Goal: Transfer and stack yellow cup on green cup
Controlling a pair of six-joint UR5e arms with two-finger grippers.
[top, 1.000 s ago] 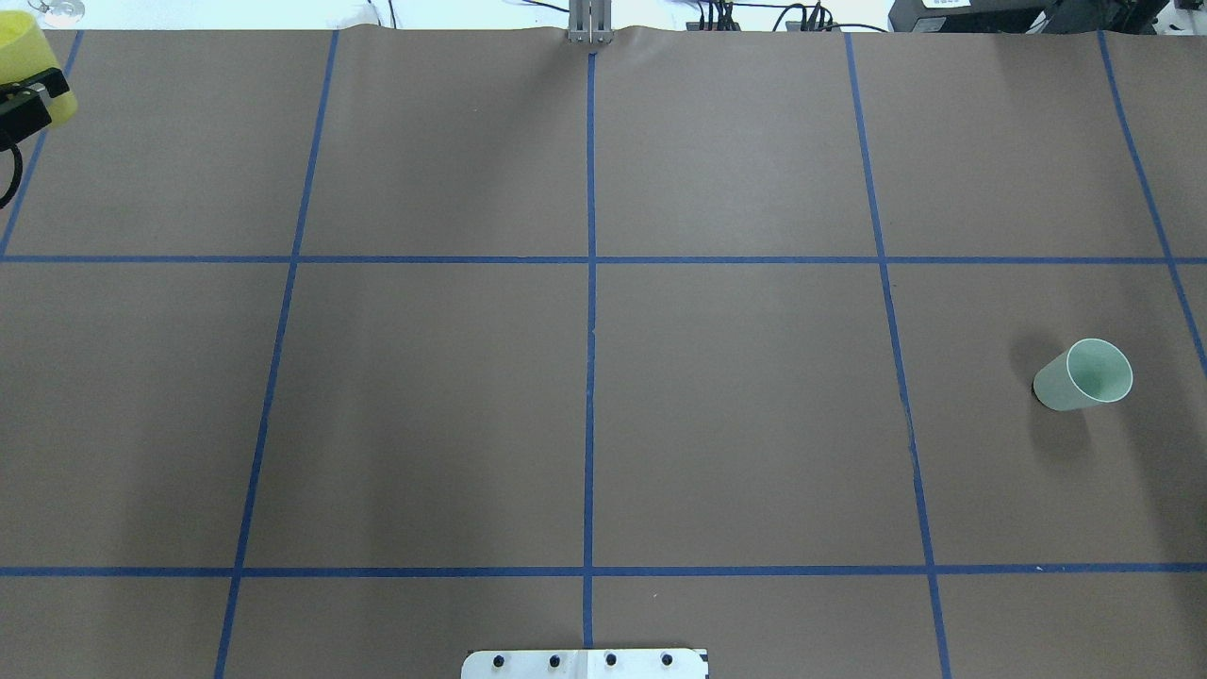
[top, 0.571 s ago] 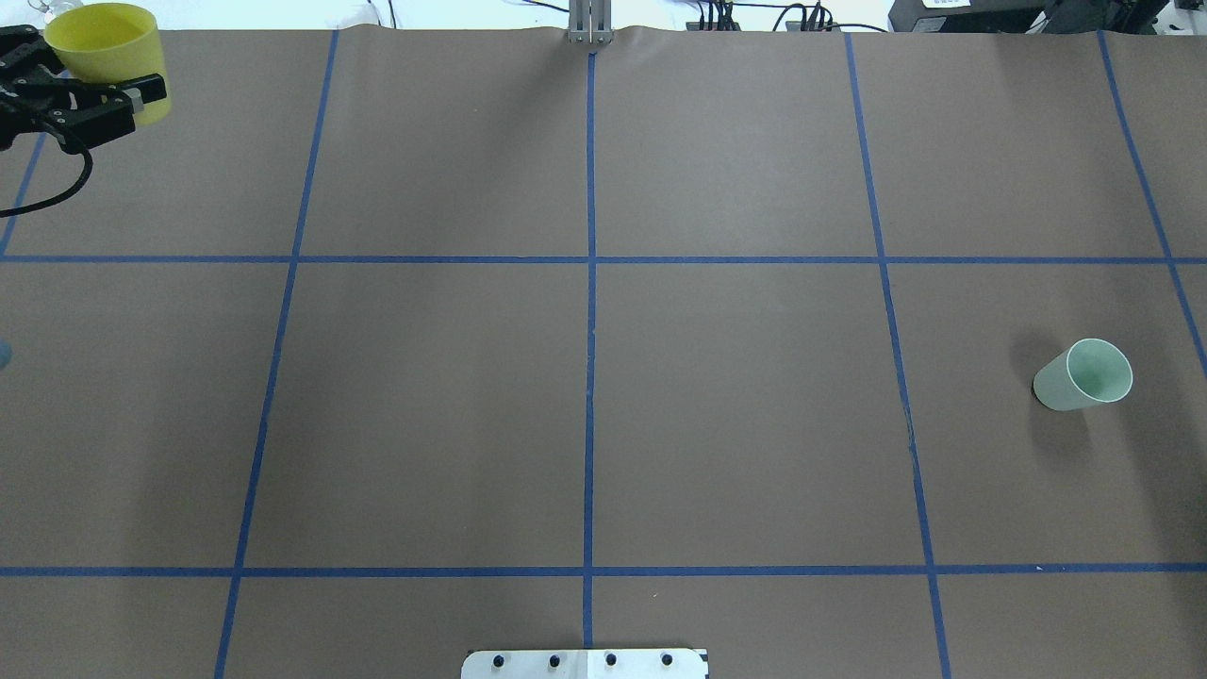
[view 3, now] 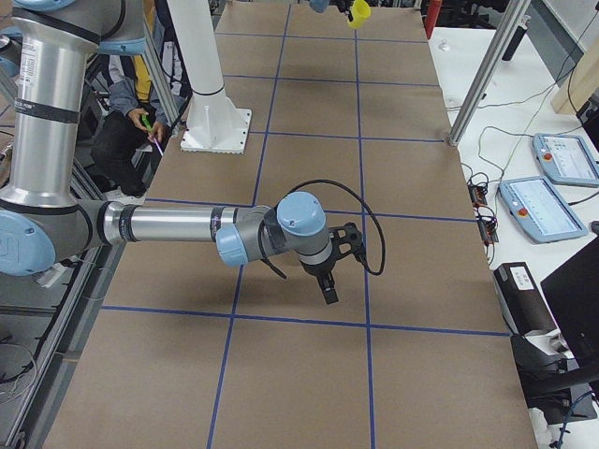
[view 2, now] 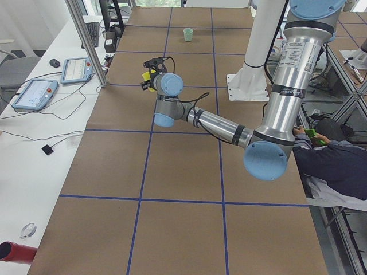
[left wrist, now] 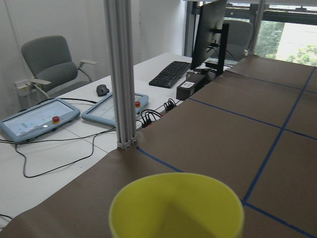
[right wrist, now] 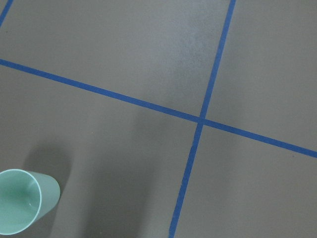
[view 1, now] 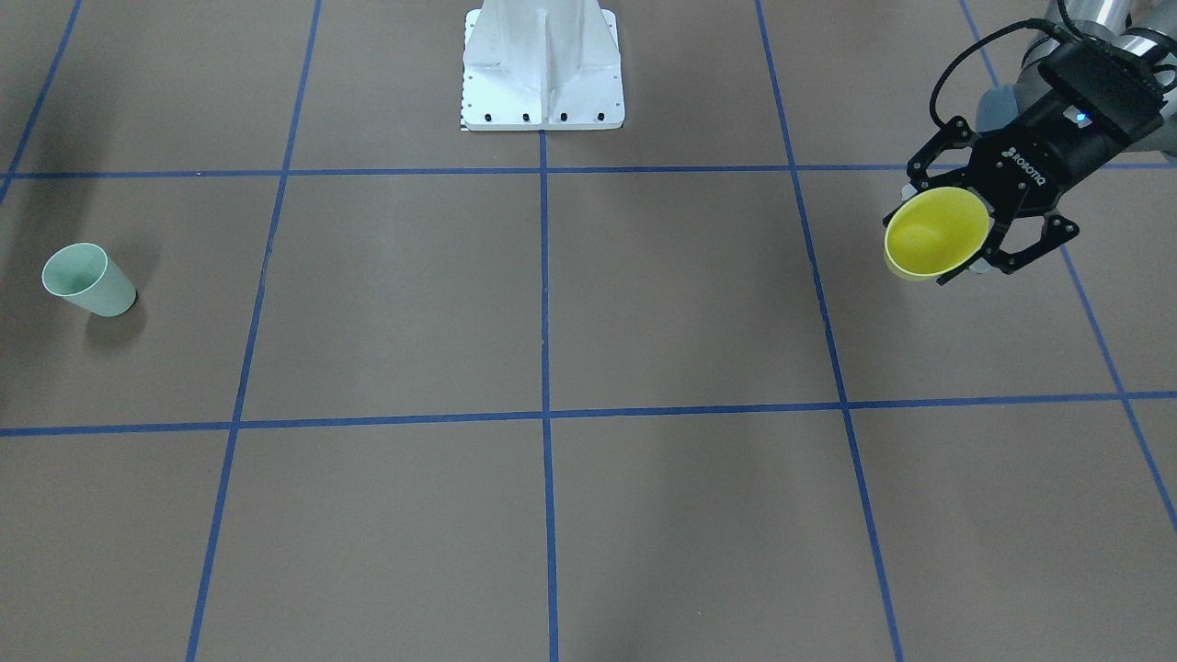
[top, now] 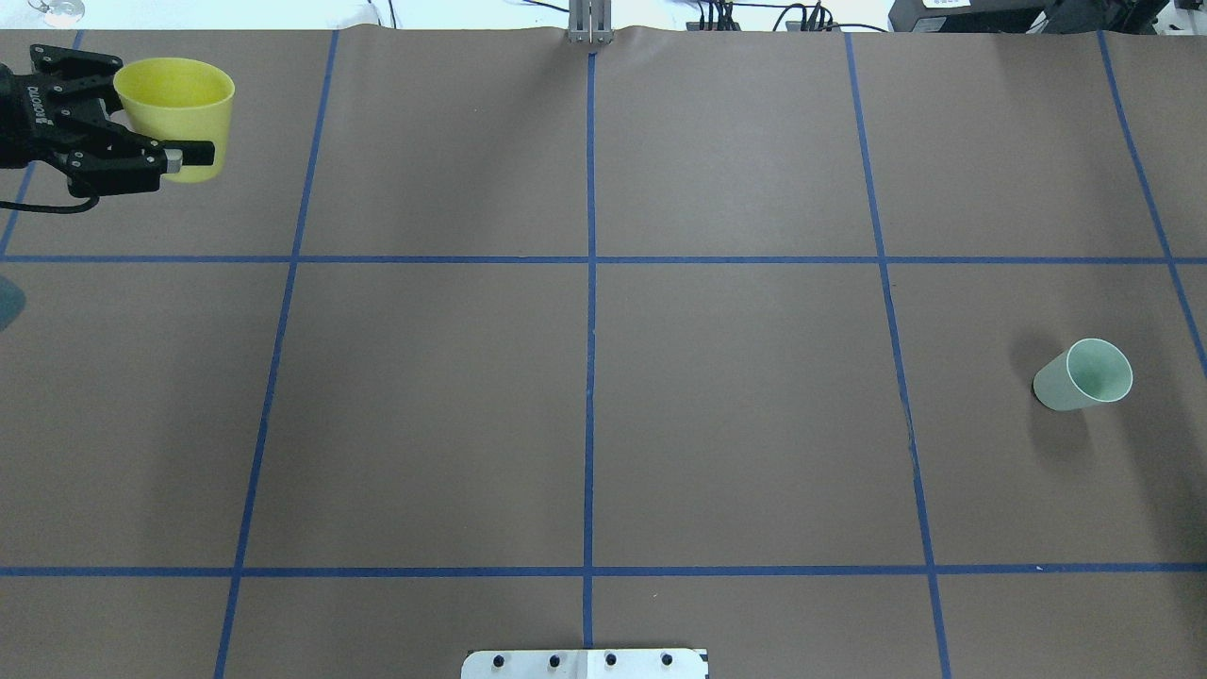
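Observation:
The yellow cup [top: 179, 108] is tilted in my left gripper [top: 165, 113], which is shut on it and holds it above the table's far left corner. It also shows in the front view [view 1: 933, 230] inside the left gripper [view 1: 942, 232], and fills the bottom of the left wrist view [left wrist: 176, 208]. The green cup [top: 1084, 374] stands upright on the table at the right, also in the front view [view 1: 87, 280] and the right wrist view [right wrist: 22, 208]. My right gripper [view 3: 328, 276] shows only in the exterior right view, low over the table; it is open.
Brown paper with a blue tape grid [top: 589, 377] covers the table. The robot's white base plate [view 1: 542, 69] is at the near edge. An aluminium post [left wrist: 121, 74] stands at the far edge near the yellow cup. A desk with tablets [left wrist: 37, 119] lies beyond.
My left gripper has carried the yellow cup to the right, from the view's left edge further over the table's far left square. The green cup has not moved.

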